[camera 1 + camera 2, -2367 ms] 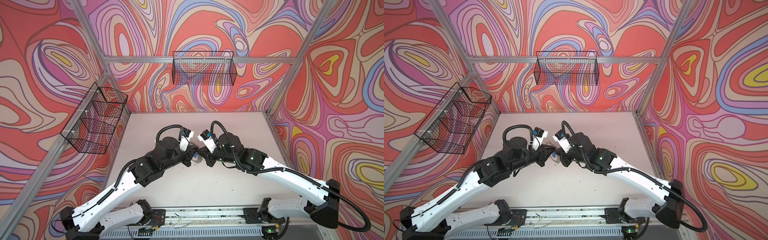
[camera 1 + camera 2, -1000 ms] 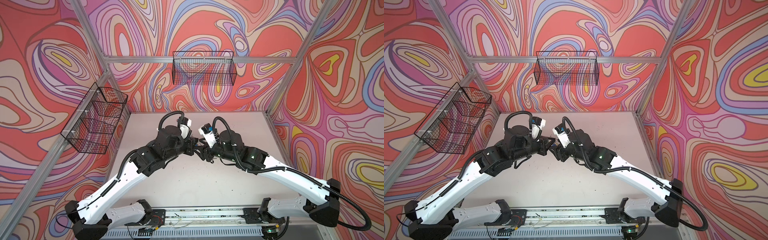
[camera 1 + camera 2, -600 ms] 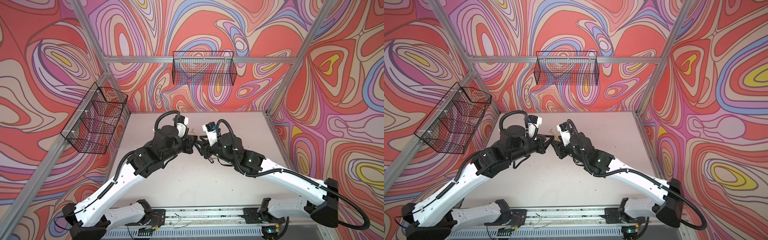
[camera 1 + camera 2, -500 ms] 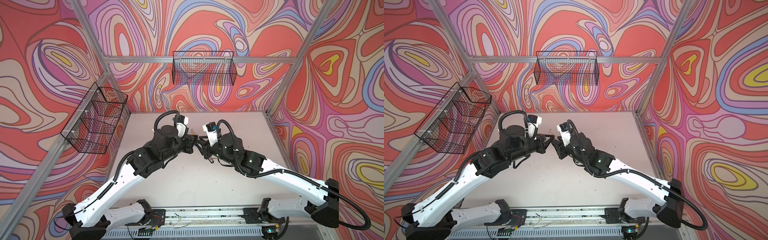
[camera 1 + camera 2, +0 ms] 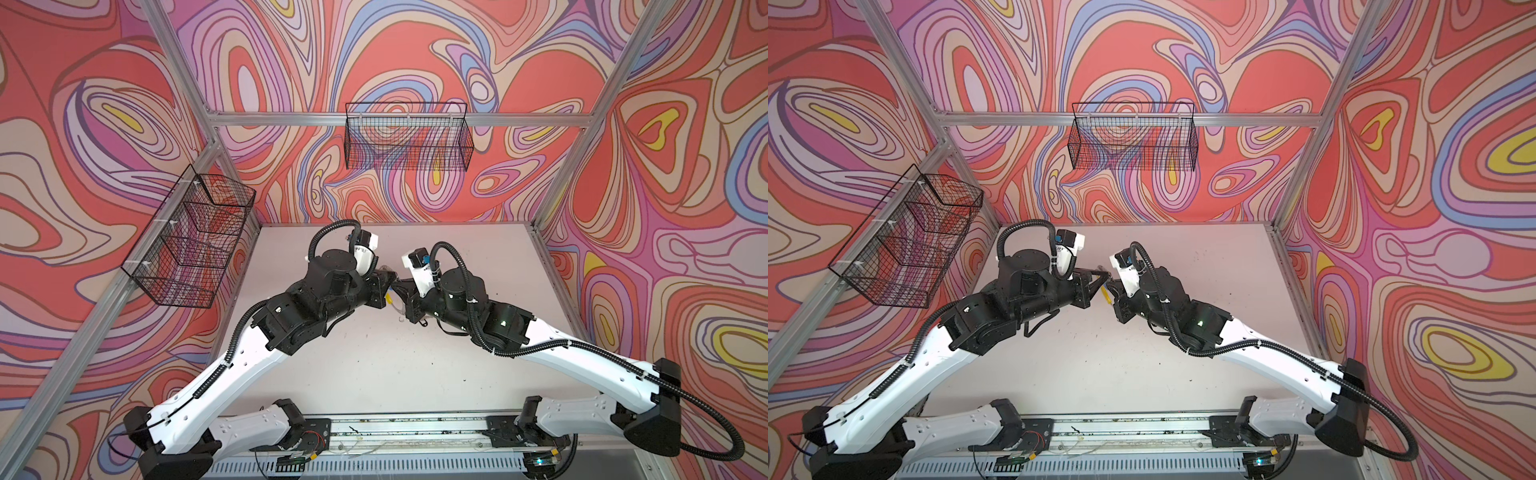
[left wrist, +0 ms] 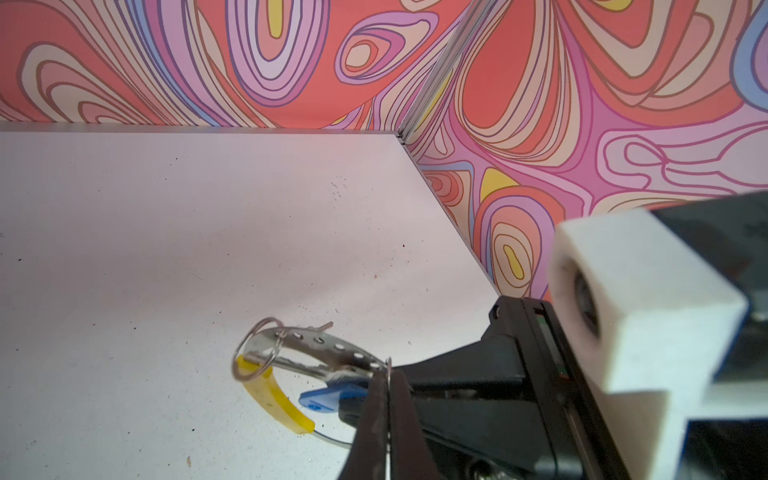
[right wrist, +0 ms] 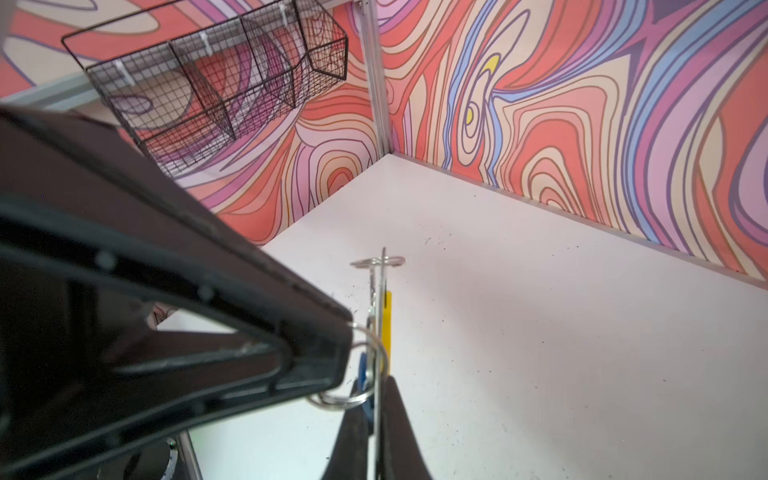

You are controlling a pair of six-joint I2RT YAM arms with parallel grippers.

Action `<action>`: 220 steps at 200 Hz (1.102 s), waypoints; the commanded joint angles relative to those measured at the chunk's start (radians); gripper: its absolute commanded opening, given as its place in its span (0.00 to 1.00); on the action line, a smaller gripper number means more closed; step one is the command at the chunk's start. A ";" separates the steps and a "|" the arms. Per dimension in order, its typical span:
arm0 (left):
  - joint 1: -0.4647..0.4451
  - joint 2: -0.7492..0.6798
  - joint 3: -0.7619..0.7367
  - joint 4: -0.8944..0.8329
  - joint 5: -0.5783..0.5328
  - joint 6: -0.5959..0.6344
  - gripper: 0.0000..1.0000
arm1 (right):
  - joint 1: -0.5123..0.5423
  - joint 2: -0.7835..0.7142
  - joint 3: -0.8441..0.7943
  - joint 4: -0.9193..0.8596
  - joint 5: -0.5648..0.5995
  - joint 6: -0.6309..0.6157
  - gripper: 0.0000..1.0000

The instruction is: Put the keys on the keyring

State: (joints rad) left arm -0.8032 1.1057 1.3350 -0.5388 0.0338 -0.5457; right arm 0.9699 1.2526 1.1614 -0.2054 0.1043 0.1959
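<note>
The left gripper was closed, its two black fingers pinching a thin wire loop at the rim of the keyring, a large flat grey metal ring perforated with small holes. The ring stood out forward from those fingertips, clear of the white tabletop beneath it. Its perforated arc ran away from the tips, and a yellow plastic sleeve covered the stretch farthest from them. A second wire loop hung through a hole at the ring's far end, beside the sleeve's upper end.

The right gripper was closed too, meeting the left gripper tip to tip. At its fingertips it pinched the blue-tagged key, a small silver metal key on an oval blue plastic tag. The tag sat just ahead of the right fingertips and just beside the left ones. The silver blade lay across the ring's opening, pointing away from the right gripper toward the second wire loop. Whether it passed through that loop could not be told.

Seen from the right wrist, the ring showed edge-on as a thin metal line running straight out from between the right gripper's fingers, with the sleeve on one side and the blue tag on the other.

In both top views the grippers met nose to nose above the table, with the yellow sleeve showing between them.
</note>
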 commanded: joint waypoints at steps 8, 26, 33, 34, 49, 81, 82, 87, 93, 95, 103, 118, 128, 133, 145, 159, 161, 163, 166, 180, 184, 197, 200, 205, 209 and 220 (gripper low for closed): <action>0.007 -0.015 0.048 -0.094 -0.005 0.041 0.00 | -0.024 -0.030 0.024 -0.026 0.075 0.003 0.00; 0.015 -0.014 0.060 -0.097 0.000 0.056 0.00 | -0.023 -0.034 0.022 -0.026 0.046 0.006 0.00; 0.018 -0.011 0.066 -0.099 0.003 0.063 0.00 | -0.023 -0.038 0.018 -0.023 0.038 0.011 0.00; 0.019 -0.011 0.067 -0.101 0.004 0.064 0.00 | -0.023 -0.039 0.017 -0.023 0.036 0.011 0.00; 0.027 -0.002 0.081 -0.116 0.018 0.075 0.01 | -0.023 -0.039 0.016 -0.027 0.029 0.019 0.00; 0.029 -0.018 0.069 -0.095 0.034 0.086 0.27 | -0.024 -0.035 0.018 -0.020 0.004 0.053 0.00; 0.029 -0.020 0.067 -0.094 0.033 0.086 0.28 | -0.024 -0.035 0.017 -0.019 0.004 0.055 0.00; 0.029 -0.027 0.058 -0.084 0.029 0.086 0.31 | -0.023 -0.033 0.019 -0.018 0.000 0.062 0.00; 0.030 -0.039 0.046 -0.072 0.025 0.087 0.34 | -0.024 -0.030 0.021 -0.018 -0.004 0.072 0.00; 0.030 -0.044 0.042 -0.068 0.024 0.086 0.35 | -0.024 -0.029 0.021 -0.020 -0.005 0.074 0.00; 0.030 -0.060 0.022 -0.052 0.016 0.083 0.39 | -0.024 -0.026 0.023 -0.019 -0.008 0.086 0.00; 0.032 -0.092 -0.021 -0.008 0.003 0.073 0.42 | -0.024 -0.024 0.020 -0.009 -0.013 0.108 0.00; 0.033 -0.102 -0.044 0.018 0.013 0.065 0.42 | -0.023 -0.023 0.018 -0.006 -0.017 0.118 0.00; 0.033 -0.105 -0.051 0.029 0.020 0.061 0.41 | -0.023 -0.021 0.020 -0.007 -0.014 0.122 0.00; 0.033 -0.095 -0.057 0.039 0.036 0.058 0.40 | -0.023 -0.014 0.027 -0.017 -0.004 0.130 0.00; 0.033 -0.079 -0.062 0.048 0.057 0.066 0.39 | -0.023 0.006 0.056 -0.048 0.000 0.145 0.00; 0.033 -0.076 -0.062 0.051 0.060 0.068 0.39 | -0.023 0.009 0.062 -0.054 -0.001 0.149 0.00; 0.033 -0.074 -0.063 0.052 0.063 0.070 0.39 | -0.023 0.013 0.069 -0.061 -0.003 0.151 0.00; 0.033 -0.070 -0.062 0.054 0.066 0.074 0.39 | -0.023 0.021 0.080 -0.071 -0.005 0.155 0.00; 0.033 -0.048 -0.054 0.051 0.065 0.094 0.33 | -0.023 0.054 0.129 -0.119 -0.018 0.172 0.00; 0.032 -0.043 -0.050 0.050 0.063 0.101 0.32 | -0.024 0.062 0.140 -0.130 -0.021 0.177 0.00; 0.032 -0.028 -0.045 0.055 0.054 0.124 0.30 | -0.023 0.076 0.159 -0.150 -0.027 0.189 0.00; 0.032 -0.027 -0.045 0.057 0.052 0.127 0.30 | -0.024 0.077 0.159 -0.152 -0.028 0.192 0.00; 0.032 -0.024 -0.045 0.060 0.045 0.131 0.30 | -0.025 0.077 0.159 -0.150 -0.029 0.197 0.00; 0.032 -0.023 -0.045 0.062 0.039 0.135 0.30 | -0.024 0.076 0.158 -0.149 -0.032 0.198 0.00; 0.032 -0.019 -0.044 0.066 0.028 0.146 0.29 | -0.024 0.070 0.150 -0.141 -0.037 0.203 0.00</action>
State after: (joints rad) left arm -0.7769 1.0840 1.2873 -0.5076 0.0811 -0.4442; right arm 0.9463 1.3228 1.2961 -0.3180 0.0795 0.3618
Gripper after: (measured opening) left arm 0.300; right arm 0.050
